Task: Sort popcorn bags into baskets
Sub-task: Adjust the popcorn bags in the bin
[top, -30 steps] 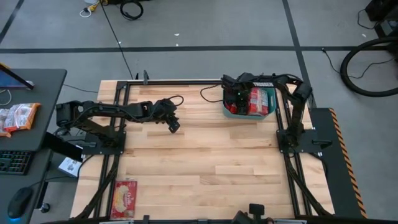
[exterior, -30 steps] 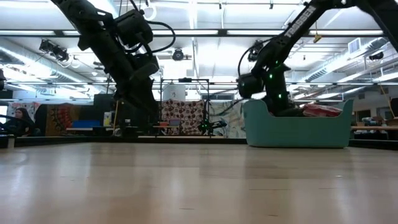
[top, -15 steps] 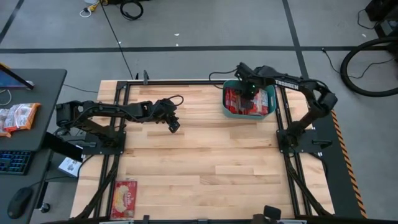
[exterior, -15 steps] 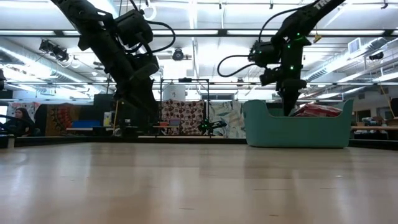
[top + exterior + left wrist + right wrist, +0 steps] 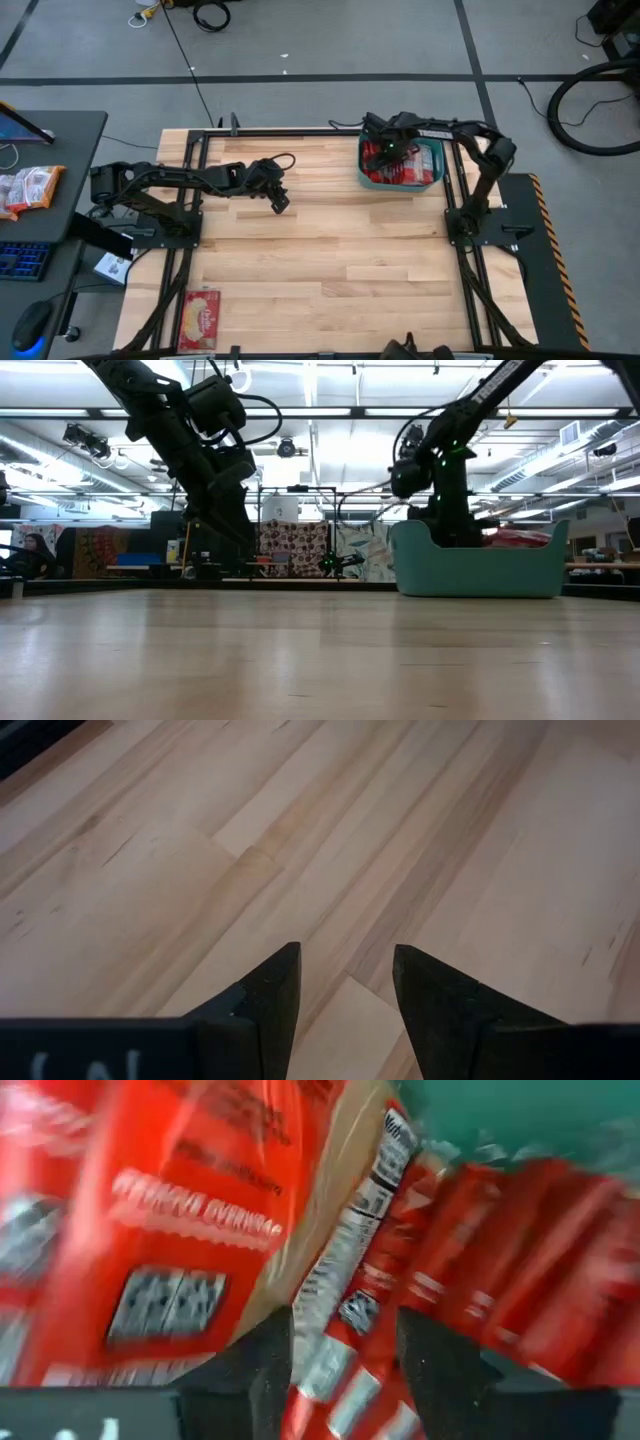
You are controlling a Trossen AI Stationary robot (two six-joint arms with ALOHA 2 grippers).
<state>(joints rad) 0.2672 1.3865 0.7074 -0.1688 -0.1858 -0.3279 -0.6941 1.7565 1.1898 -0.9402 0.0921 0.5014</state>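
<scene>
Tabletop [image 5: 330, 260]: pale wood planks, black frame rails along both sides.

Left arm: reached from the tabletop's left edge toward the middle. Left gripper [image 5: 281, 203] hung over bare wood, well apart from the basket; in the left wrist view its fingers [image 5: 268, 1005] stood apart with nothing between them.

Right arm: rose from its base on the tabletop's right side and bent over the far right corner. Right gripper [image 5: 385, 153] sat low inside the basket; in the right wrist view its fingers [image 5: 250, 1380] stood parted, with red packets just ahead of the tips. Whether they touched a packet could not be told.

Basket [image 5: 432, 183]: teal tub at the far right corner of the tabletop; in the low view its wall [image 5: 478, 570] stood upright on the wood.

Popcorn bags [image 5: 405, 168]: red packets piled inside the basket, overlapping; a red edge showed above the rim in the low view.

Single popcorn bag [image 5: 201, 318]: lay flat near the front left corner of the tabletop, far from the basket and both grippers.
</scene>
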